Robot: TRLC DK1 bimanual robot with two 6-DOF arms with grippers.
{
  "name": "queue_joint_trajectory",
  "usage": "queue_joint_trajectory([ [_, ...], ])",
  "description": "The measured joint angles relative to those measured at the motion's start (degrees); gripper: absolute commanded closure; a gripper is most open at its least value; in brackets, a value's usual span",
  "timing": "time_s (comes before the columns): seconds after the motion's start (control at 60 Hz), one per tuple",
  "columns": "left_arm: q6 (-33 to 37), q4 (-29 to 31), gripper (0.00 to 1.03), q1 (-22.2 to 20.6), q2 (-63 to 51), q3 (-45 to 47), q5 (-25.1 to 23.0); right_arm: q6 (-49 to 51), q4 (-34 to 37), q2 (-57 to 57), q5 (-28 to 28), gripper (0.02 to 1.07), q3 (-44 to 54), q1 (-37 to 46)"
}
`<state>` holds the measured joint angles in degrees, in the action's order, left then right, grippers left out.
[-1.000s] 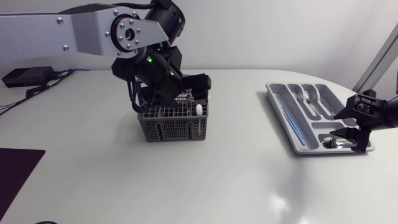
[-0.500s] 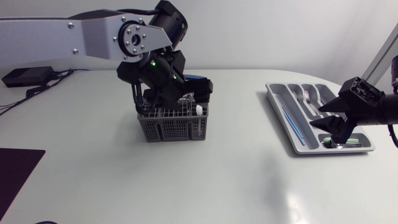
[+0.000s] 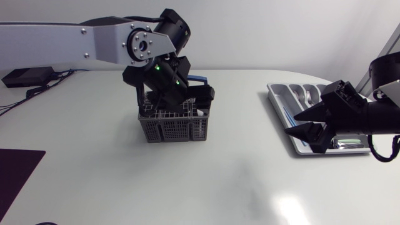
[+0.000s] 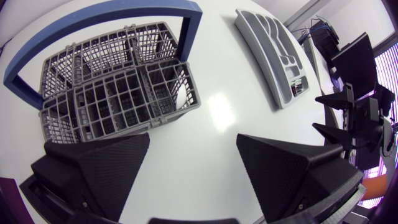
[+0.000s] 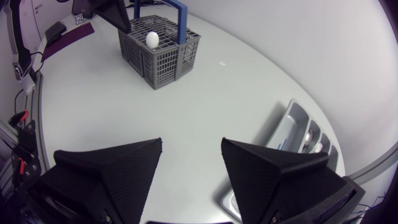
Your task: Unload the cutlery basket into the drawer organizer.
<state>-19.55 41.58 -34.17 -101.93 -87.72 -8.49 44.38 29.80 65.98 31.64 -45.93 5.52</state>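
left wrist view: cutlery basket [image 4: 118,93] lies just ahead of wide-open, seemingly empty left gripper [image 4: 193,142].

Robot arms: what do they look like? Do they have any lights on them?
The left arm is a long silver-grey beam with a round disc dotted with screws, and black joints carrying two small green lights. The right arm looks mostly black and blocky here. The left gripper and right gripper are matte black, each with two broad wedge-shaped fingers with a woven-looking texture.
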Motion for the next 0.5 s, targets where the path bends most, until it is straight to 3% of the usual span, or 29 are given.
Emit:
queue_joint_trajectory([
  [0.5, 6.62, -0.13, 0.05, 1.88, -3.17, -3.3, -0.02, -7.5, -1.29, -0.85, -5.14, 0.37, 0.55, -13.05],
])
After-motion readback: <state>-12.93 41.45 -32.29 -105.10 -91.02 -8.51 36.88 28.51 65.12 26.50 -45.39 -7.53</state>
